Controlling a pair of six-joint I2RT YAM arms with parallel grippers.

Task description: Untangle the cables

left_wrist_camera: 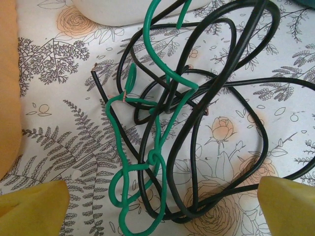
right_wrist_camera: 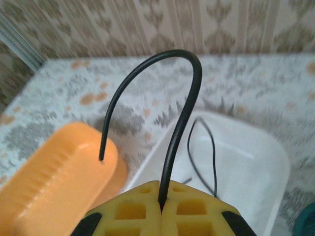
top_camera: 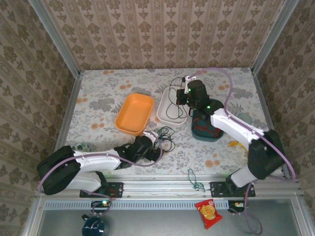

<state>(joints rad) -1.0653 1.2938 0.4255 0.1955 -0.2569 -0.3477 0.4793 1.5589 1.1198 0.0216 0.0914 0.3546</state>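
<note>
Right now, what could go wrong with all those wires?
1. The open left gripper hovers over a knot where the green wire weaves through the black wires. Closing there might pinch both colours, and pulling could tighten the knot.
2. The right gripper pinches the loose black wire only at its fingertips, by the white tray. The wire could slip out, and its arching end might flop outside the tray.

Three trays: orange tray (top_camera: pixel 134 113), white tray (top_camera: pixel 162 116), teal tray (top_camera: pixel 209 138). Two grippers: left gripper (top_camera: pixel 156 147), right gripper (top_camera: pixel 181 98). One snack packet (top_camera: pixel 208 213). Tangled cables (top_camera: pixel 166 133) uncountable.
</note>
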